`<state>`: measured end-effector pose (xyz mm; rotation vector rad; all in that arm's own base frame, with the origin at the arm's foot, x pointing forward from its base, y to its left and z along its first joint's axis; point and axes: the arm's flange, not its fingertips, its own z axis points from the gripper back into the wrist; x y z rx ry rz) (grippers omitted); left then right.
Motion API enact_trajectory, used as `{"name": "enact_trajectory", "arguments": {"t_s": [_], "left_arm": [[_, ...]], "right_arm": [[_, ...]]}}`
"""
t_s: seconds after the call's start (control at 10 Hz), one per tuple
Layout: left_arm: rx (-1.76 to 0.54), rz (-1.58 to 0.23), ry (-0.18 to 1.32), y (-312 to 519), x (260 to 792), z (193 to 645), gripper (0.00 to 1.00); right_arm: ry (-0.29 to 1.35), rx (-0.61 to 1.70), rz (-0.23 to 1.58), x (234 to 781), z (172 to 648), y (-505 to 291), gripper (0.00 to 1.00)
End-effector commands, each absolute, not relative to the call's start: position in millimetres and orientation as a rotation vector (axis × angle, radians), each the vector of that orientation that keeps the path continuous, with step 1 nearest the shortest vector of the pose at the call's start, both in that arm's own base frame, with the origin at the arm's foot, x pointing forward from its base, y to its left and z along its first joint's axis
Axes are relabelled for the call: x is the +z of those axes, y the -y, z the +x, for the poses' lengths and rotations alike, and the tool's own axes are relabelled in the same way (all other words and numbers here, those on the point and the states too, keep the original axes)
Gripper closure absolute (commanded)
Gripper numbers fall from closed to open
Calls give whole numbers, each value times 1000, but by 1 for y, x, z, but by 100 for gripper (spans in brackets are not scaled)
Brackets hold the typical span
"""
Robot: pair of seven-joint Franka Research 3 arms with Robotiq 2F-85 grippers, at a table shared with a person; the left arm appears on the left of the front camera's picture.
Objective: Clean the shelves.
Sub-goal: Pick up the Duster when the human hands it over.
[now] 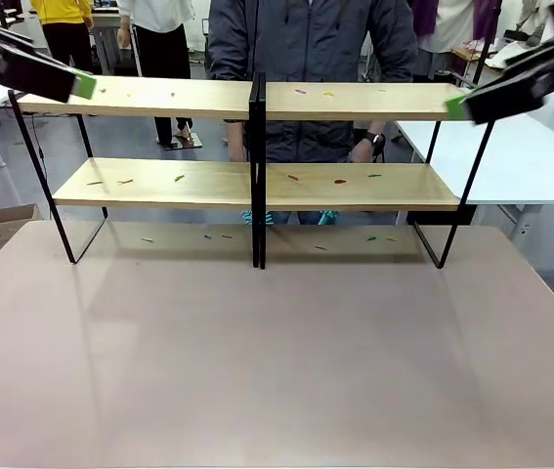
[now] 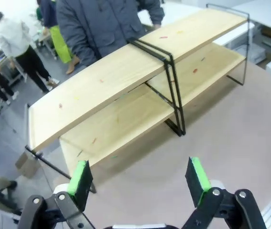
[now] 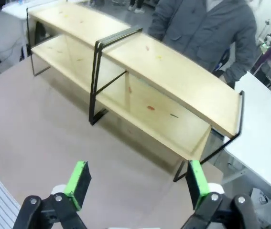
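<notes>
The shelves [image 1: 355, 101] stand across the far half of the table: light-wood boards in two tiers on a thin black frame with a black central upright. Small coloured scraps [image 1: 339, 181] lie on the boards, and more lie on the table under the lower tier. My left gripper [image 1: 79, 86] hovers by the upper board's left end; my right gripper [image 1: 455, 106] hovers by its right end. In the left wrist view the left gripper [image 2: 139, 176] is open and holds nothing, with the shelves [image 2: 125, 71] ahead. The right gripper [image 3: 137, 183] is likewise open above the table before the shelves [image 3: 173, 71].
A person in a dark grey jacket [image 1: 311, 39] stands close behind the shelves, one hand [image 1: 364, 149] low by the lower tier. The pinkish table [image 1: 277, 362] is bare in front. A white table [image 1: 521, 156] stands at the right, a cardboard box [image 1: 8, 223] on the floor at the left.
</notes>
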<state>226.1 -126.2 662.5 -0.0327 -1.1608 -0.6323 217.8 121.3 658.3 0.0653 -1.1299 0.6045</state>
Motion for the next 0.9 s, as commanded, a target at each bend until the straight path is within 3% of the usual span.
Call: {"name": "enact_trajectory", "arguments": {"t_s": [0.0, 0.1, 0.3, 0.6, 0.8], "left_arm": [[-678, -35, 1165, 135, 657, 236, 0], [-632, -33, 1161, 126, 662, 226, 0], [-614, -45, 1136, 131, 664, 238, 0], [-309, -226, 1067, 124, 664, 259, 0], [-266, -316, 1019, 131, 659, 275, 0]], "right_arm": [[1094, 658, 56, 644, 236, -133, 0], [1130, 604, 65, 658, 218, -121, 0], [1140, 554, 79, 660, 227, -121, 0], [1127, 447, 97, 662, 238, -113, 0], [1120, 435, 89, 661, 244, -114, 0]]}}
